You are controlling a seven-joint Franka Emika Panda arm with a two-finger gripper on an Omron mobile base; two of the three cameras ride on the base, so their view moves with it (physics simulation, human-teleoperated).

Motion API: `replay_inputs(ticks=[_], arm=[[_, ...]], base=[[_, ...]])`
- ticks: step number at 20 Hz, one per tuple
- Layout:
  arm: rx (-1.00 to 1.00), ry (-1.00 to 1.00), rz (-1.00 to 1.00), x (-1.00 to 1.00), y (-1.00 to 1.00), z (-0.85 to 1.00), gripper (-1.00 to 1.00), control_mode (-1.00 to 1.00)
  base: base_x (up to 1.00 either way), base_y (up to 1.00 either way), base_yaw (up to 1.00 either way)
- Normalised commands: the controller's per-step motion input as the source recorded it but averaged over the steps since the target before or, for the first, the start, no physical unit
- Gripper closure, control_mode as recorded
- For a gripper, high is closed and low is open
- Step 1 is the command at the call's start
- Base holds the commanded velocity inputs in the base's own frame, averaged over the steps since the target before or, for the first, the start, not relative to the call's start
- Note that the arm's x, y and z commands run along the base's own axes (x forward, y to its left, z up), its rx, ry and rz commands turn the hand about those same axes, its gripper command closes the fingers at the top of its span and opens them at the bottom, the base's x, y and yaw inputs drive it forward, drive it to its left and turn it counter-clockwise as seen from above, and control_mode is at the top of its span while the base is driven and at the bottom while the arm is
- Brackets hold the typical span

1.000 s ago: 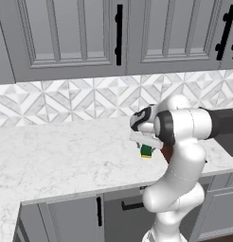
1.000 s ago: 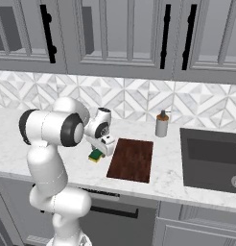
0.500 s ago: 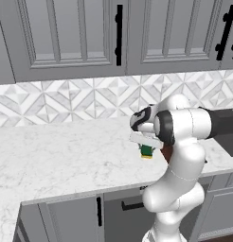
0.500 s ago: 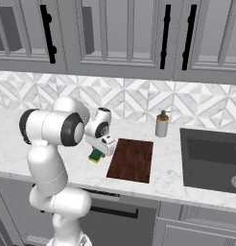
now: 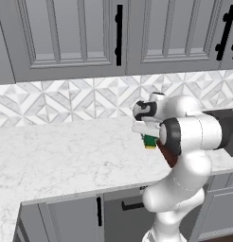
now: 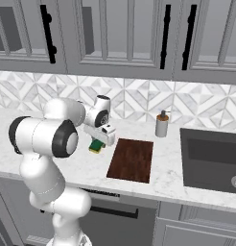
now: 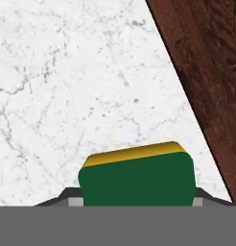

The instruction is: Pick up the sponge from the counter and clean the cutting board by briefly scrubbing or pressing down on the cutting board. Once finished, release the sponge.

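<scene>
1. Jaws of the gripper (image 6: 97, 144) are clamped on the sponge (image 7: 137, 180), held clear above the counter (image 5: 66, 156) about midway between its front edge and the wall.
2. Carry the sponge sideways until it is fully over the cutting board (image 6: 132, 159), which lies just beside it.
3. Lower straight down, green face flat.
4. Press briefly, then open.

**Grey kitchen, patterned tile wall**

Grey panelled wall cabinets (image 6: 120, 33) with black bar handles (image 6: 165, 36) hang above a white-and-grey geometric tile backsplash (image 5: 66, 101). Grey base cabinets (image 5: 66, 217) stand below. A dark sink (image 6: 213, 158) sits to the right, a soap dispenser (image 6: 161, 125) beside it.
</scene>
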Motion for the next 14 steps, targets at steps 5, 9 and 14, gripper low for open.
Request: replay_inputs(ticks=[5, 9, 14], arm=[[0.09, 0.0, 0.38, 0.08, -0.78, 0.24, 1.0, -1.0], [-0.14, 0.0, 0.5, 0.0, -0.6, -0.02, 1.0, -1.0], [-0.03, 0.01, 0.35, 0.29, -0.18, 0.0, 1.0, -1.0]], base=[[0.0, 0.0, 0.0], [0.0, 0.0, 0.0], [0.0, 0.0, 0.0]])
